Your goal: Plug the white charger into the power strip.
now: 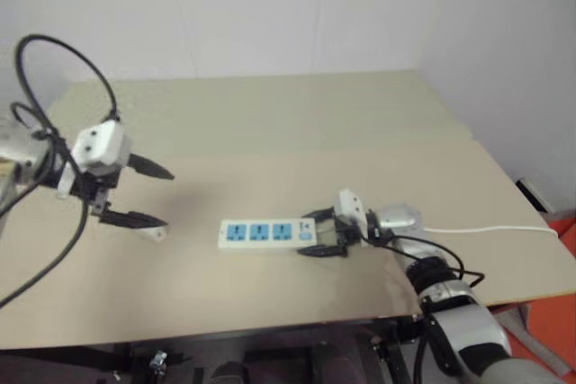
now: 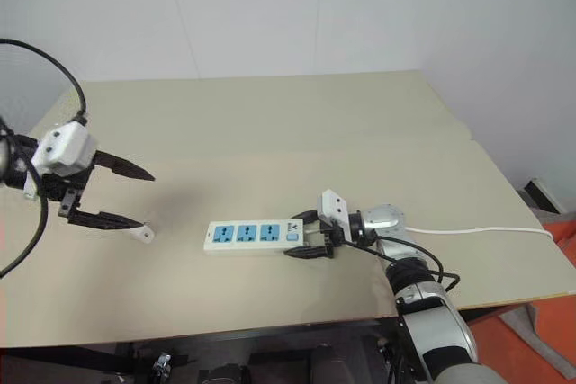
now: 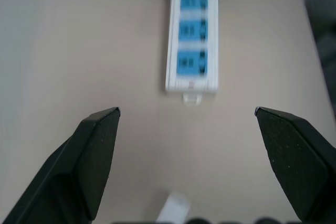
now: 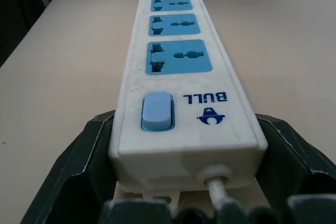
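The power strip (image 1: 261, 234) is a long white bar with three blue socket faces, lying flat at the middle of the tan table. My right gripper (image 1: 308, 235) is shut on its switch end, one black finger (image 4: 86, 156) against each long side. Off the strip's other end, the small white charger (image 1: 159, 234) lies on the table. My left gripper (image 1: 167, 199) hangs above it, open wide and holding nothing, its lower fingertip just over the charger. In the left wrist view the charger (image 3: 173, 209) sits low between the fingers (image 3: 94, 153), with the power strip (image 3: 191, 51) beyond.
The strip's thin white cord (image 1: 490, 229) trails to the table's right edge. A black cable (image 1: 63, 69) loops over my left arm. The table (image 1: 270, 123) ends at a white wall behind, and its front edge is close below the strip.
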